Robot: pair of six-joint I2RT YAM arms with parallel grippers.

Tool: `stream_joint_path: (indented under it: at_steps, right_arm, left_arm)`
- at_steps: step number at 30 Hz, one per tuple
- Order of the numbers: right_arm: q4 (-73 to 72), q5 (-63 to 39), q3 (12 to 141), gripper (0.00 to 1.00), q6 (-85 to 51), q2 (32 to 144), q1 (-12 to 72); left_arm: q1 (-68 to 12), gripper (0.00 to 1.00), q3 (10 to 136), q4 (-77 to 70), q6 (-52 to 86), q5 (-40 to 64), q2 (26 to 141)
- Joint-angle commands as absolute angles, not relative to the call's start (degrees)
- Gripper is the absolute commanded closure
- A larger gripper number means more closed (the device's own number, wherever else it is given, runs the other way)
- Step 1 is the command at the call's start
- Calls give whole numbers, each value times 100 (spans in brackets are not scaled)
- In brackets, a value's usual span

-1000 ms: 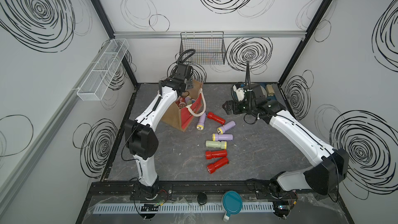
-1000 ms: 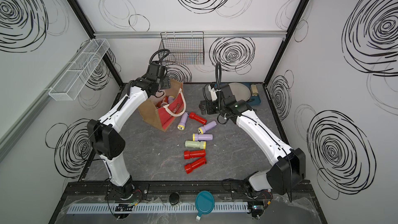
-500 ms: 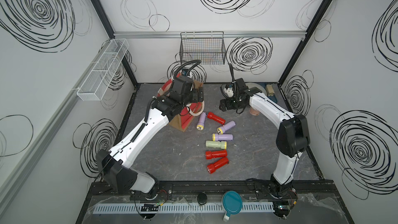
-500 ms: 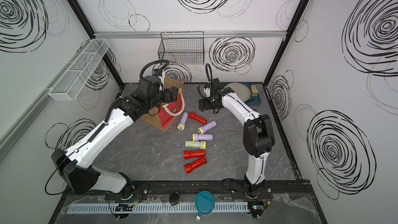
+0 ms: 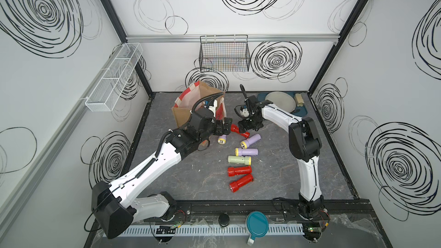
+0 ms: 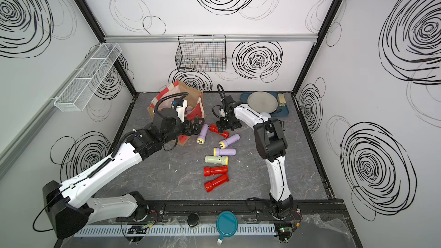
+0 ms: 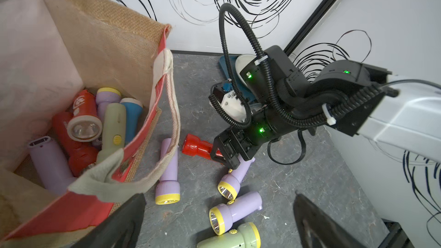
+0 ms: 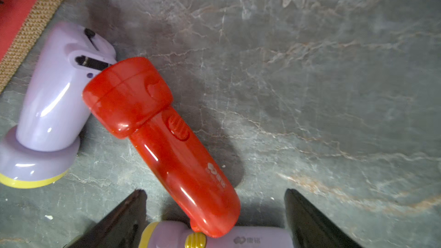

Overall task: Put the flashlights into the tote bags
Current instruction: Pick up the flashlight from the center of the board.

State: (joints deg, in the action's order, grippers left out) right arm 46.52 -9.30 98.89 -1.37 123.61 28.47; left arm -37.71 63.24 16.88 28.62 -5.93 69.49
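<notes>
The tote bag [image 5: 182,115] stood open near the back edge of the tabletop [image 5: 274,182], left of its middle. The left wrist view showed flashlights piled inside it: a red one with its lens up [image 7: 83,118], a lilac one [image 7: 50,161], a pale green one [image 7: 114,125] and a blue one [image 7: 132,118]. The left hand [image 5: 225,128] hung just beside the bag's red side panel, and its fingers [image 7: 119,223] were spread wide with nothing between them. The right hand [image 5: 247,127] was low over a red flashlight [image 8: 162,139] on the tabletop. Its fingers [image 8: 317,223] were spread to either side of that flashlight's tail end and were not pressed on it. The head of that red flashlight touched a lilac flashlight [image 8: 55,106] lying along the foot of the bag, and its tail met a second lilac flashlight [image 5: 250,140]. Toward the front edge lay four more, close together: a third lilac flashlight [image 5: 247,151], a green flashlight [image 5: 239,160] and two red ones [image 5: 239,171] [image 5: 241,182]. A round plate [image 5: 280,100] sat on a dark tray [image 5: 303,113] in the back right corner.
</notes>
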Motion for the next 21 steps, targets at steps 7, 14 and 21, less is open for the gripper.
stream_joint_path:
  at_steps: [7,14,21]
  right_arm:
    - [4685,-570,9952,15,-40,12811,3131]
    - [4552,-354,9678,43,-9,12816,3248]
    - [4387,-130,9422,68,0,12568,3300]
  left_arm:
    - [-3661,1,6206,1059,3278,-414,6807]
    - [-3536,1,6044,1041,3372,-424,6676]
    - [-3395,1,5897,937,3467,-335,6562]
